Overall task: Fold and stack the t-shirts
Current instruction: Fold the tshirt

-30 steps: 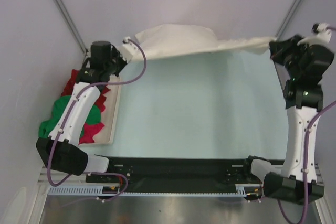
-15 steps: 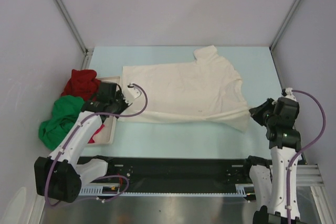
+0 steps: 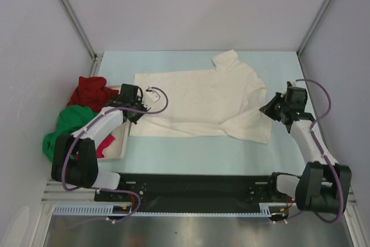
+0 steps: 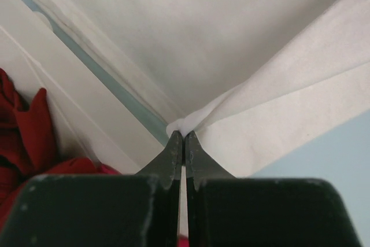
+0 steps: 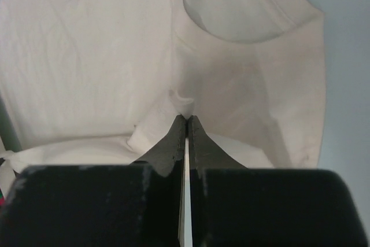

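Note:
The cream-white t-shirt (image 3: 202,99) lies spread across the middle of the table, with its near right part folded over. My left gripper (image 3: 140,114) is shut on a pinch of its left edge (image 4: 184,126), next to the tray. My right gripper (image 3: 266,110) is shut on a pinch of its right side (image 5: 185,108), just below the neck opening. The dark red t-shirt (image 3: 89,91) and the bright green t-shirt (image 3: 69,126) lie bunched at the far left. The magenta-pink t-shirt (image 3: 104,146) shows in the tray, partly hidden by my left arm.
A flat white tray (image 3: 121,138) stands left of the cream shirt; its rim (image 4: 63,108) and red cloth (image 4: 23,125) show in the left wrist view. Frame posts and walls close in the back and sides. A black rail runs along the near edge.
The cream shirt, first held stretched in the air at the back, came down and now lies flat on the table. Both grippers still hold it and have moved toward the near edge, folding its near right part over.

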Tool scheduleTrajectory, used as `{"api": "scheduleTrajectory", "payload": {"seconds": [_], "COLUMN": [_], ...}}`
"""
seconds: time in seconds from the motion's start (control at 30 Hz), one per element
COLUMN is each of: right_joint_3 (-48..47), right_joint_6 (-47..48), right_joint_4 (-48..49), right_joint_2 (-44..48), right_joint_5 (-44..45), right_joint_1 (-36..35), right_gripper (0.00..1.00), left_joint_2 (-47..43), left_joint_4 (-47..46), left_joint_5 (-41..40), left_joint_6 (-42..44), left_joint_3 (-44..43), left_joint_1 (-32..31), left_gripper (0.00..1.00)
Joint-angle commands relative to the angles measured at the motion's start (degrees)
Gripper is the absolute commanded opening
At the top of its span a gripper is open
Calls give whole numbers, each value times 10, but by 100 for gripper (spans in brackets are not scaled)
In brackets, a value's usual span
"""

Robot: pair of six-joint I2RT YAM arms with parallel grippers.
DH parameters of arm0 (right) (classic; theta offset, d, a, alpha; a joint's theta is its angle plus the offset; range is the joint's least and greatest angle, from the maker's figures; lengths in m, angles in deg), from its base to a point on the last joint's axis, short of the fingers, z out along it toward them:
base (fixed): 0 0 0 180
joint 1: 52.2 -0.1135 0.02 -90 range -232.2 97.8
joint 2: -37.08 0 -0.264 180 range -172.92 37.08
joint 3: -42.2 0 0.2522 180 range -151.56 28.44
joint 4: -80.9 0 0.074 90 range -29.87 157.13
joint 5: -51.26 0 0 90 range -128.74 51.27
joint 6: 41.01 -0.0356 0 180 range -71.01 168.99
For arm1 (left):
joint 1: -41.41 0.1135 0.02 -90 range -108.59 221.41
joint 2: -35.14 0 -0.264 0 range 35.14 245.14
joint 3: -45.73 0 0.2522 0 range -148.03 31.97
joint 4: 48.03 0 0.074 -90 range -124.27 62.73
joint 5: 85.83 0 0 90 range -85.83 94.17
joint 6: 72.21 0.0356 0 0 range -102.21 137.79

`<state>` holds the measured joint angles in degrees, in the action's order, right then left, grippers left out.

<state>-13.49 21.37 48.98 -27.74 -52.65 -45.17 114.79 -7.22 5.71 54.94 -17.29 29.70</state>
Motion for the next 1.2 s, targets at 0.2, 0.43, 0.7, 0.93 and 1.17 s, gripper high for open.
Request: {"api": "scheduleTrajectory", "payload": {"seconds": [0.2, 0.43, 0.7, 0.93, 1.17], "right_joint_3": [-152, -220, -307, -223, -37], "right_joint_6": [85, 111, 124, 26, -22], "right_joint_4": [104, 96, 26, -110, -97], "right_joint_2": [-187, -258, -316, -212, -103], "right_joint_5": [39, 49, 84, 174, 144], "right_joint_1": [-16, -16, -16, 3, 27], "right_gripper": [0, 0, 42, 63, 63], "left_joint_2": [55, 70, 87, -49, -43], "left_joint_4": [-88, -117, -124, -84, -26], "left_joint_5": [-54, -83, -90, -20, -35], "left_joint_6": [-31, -31, -27, -19, 41], "left_joint_3": [-34, -35, -64, -48, 43], "left_joint_1": [3, 3, 3, -30, -99], "left_gripper": [0, 0, 31, 64, 60]}}
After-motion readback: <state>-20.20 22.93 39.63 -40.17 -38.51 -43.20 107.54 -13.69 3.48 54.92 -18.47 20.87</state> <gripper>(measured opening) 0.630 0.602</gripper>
